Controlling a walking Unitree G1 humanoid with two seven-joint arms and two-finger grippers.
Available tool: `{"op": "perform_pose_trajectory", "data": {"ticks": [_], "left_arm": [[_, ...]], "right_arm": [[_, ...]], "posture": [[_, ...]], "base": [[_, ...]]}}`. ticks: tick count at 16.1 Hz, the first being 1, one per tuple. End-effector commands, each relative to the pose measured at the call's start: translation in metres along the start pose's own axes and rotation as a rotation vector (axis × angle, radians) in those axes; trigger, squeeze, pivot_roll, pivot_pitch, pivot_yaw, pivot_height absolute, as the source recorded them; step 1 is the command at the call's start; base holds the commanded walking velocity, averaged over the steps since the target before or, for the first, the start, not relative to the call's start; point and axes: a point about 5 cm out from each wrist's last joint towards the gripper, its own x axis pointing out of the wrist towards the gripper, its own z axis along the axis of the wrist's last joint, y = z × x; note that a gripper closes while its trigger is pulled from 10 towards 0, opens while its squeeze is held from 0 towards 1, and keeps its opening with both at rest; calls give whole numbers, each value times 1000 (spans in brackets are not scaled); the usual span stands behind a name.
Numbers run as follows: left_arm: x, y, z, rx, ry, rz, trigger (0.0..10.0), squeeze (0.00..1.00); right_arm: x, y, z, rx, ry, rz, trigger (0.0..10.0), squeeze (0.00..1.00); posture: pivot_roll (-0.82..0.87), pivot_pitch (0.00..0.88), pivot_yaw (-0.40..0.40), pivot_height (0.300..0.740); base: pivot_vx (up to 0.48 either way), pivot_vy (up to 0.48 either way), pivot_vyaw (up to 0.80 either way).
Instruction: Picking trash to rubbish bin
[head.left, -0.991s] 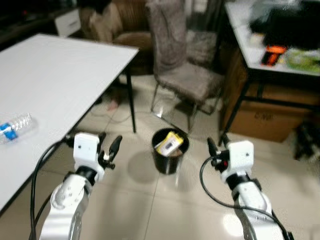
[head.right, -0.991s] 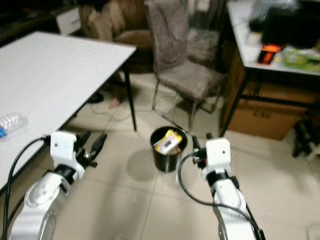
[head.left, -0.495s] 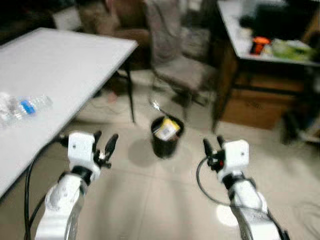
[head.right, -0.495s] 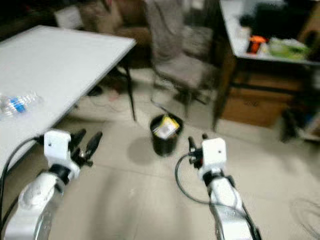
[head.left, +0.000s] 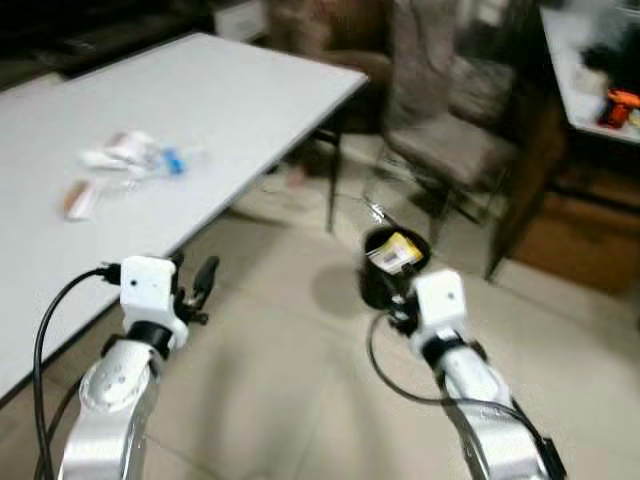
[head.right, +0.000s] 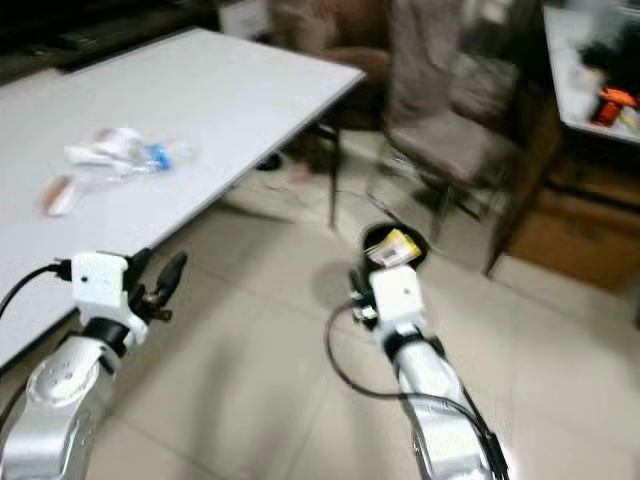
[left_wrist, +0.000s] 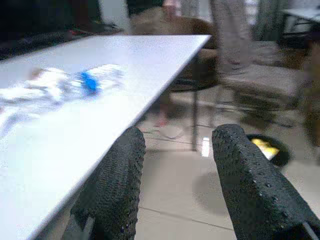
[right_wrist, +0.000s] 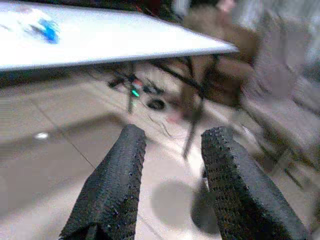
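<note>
Plastic bottle (head.left: 150, 157) on the white table (head.left: 230, 90), ahead-left of the empty, spread-fingered left gripper (head.left: 195, 283), looks light, crushable and slippery, so I'd pinch mid-body.

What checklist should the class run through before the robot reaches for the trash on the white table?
1. Left end effector open and holding nothing: ok.
2. Right end effector open and holding nothing: ok.
3. Plastic bottle and wrapper lying on the white table: ok.
4. Trash within the left arm's reach: cannot tell.
5. Rubbish bin upright on the floor: ok.
6. Sharp head views: not ok, blurred.
</note>
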Motion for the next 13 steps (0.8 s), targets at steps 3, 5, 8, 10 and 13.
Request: {"op": "perform_pose_trajectory", "data": {"ticks": [3, 5, 8, 10, 13], "left_arm": [[10, -7, 10, -18, -38, -25, 10000, 0], [10, -7, 13, 28, -40, -36, 10000, 0], [10, -8, 11, 15, -39, -34, 10000, 0], [13, -8, 12, 2, -46, -19, 10000, 0], [19, -8, 16, -22, -59, -13, 10000, 0]], "right_arm": [[0, -7, -2, -6, 12, -13, 10000, 0], [-1, -4, -4, -1, 16, -6, 10000, 0], [0, -3, -13, 10, 74, -31, 10000, 0], [1, -7, -16, -14, 99, -74, 10000, 0], [1, -15, -11, -27, 69, -71, 10000, 0]], "posture": [[62, 0, -15, 740], [66, 0, -24, 740], [36, 0, -25, 740], [28, 0, -32, 740], [16, 0, -37, 740]], "base": [[0, 0, 800], [0, 0, 800], [0, 0, 171], [0, 0, 0], [261, 0, 0]]}}
